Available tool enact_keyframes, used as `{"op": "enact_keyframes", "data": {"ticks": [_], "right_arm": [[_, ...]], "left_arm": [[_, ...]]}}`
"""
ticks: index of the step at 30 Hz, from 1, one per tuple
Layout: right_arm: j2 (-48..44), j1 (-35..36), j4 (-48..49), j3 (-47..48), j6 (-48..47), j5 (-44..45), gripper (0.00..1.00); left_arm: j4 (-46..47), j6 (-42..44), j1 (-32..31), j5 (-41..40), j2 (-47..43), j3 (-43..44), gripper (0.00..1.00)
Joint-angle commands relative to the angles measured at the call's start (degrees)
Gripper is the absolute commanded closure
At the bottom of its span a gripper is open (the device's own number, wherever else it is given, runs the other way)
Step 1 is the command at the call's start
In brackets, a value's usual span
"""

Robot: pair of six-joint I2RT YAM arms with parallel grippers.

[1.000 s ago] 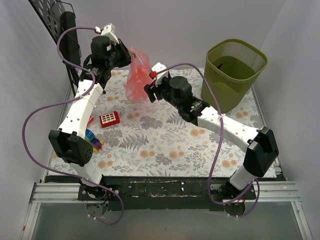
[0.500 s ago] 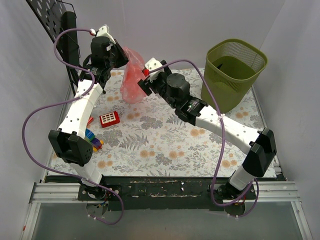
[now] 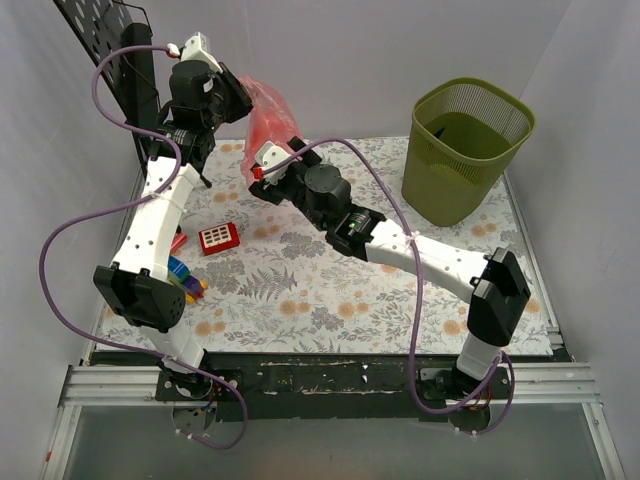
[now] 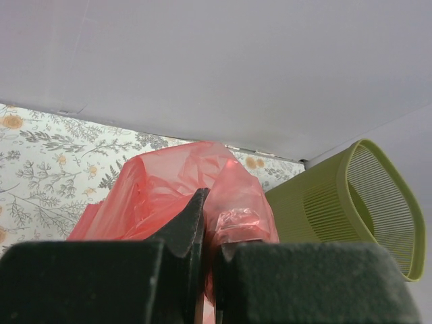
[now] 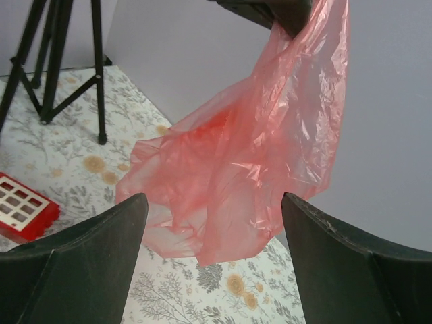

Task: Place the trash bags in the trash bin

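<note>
Top external: bag higher (R end effector nearer).

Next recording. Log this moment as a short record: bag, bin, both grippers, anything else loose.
bag: red trash bag, unfolded, hanging in the air
bin: green trash bin, upright, far right, bag not inside
left gripper: shut on the bag's top
right gripper: open, facing the bag's lower part
other: red button toy, untouched

One red bag, one green bin, one red toy.
</note>
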Motion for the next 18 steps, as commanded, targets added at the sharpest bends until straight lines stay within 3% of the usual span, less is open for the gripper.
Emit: {"op": "enact_keyframes", "data": {"ticks": [1,9,18], "right_arm": [[1.29,-0.62,9.66,2.84,-5.76,5.65,0.12],[2.44,-8.26,7.3,7.5,-2.0,5.13,0.15],[-1.42,-15.21,2.99,2.32,4.59,0.91,0.17]], "left_arm": [[-0.38,-0.54,0.16,2.1,-2.37,1.67,1.0],[2.51,3.85,0.25,10.35,-6.94,-3.69,1.0],[5.24,8.78,0.86,28.11,-9.32,-8.52,1.0]]}}
